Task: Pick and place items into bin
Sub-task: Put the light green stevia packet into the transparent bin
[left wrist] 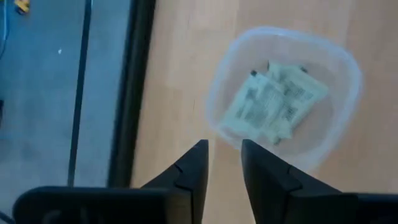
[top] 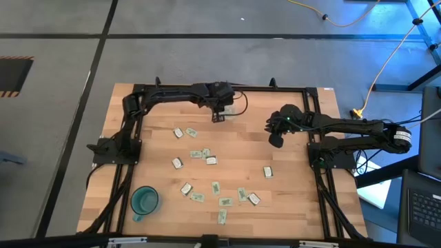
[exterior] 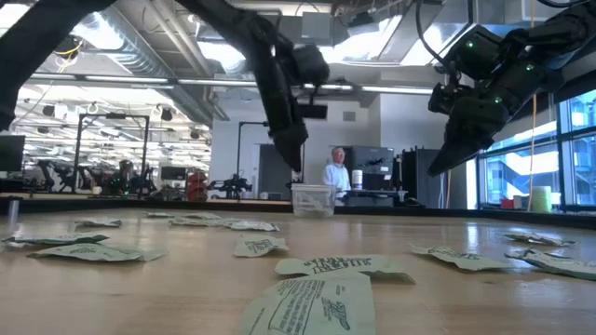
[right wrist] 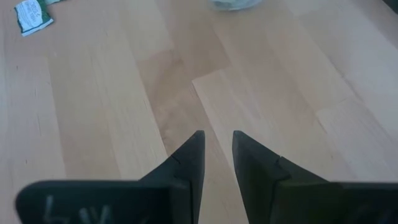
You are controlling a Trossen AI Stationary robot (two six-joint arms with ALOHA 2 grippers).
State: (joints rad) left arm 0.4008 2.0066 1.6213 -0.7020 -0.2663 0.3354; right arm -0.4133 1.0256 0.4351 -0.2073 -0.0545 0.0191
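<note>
Left tool (left wrist: 224,163) poised above the bin (left wrist: 285,99) at the bench's (top: 296,193) far edge, fingers slightly parted, grasping nothing. Pale green packets (left wrist: 273,102) lying inside the bin. Right tool (right wrist: 217,155) raised right of it, also released and empty. More packets (top: 207,157) scattered mid-bench and nearer.

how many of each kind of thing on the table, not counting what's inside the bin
loose packets: 14
cup: 1
bin: 1
total: 16
</note>
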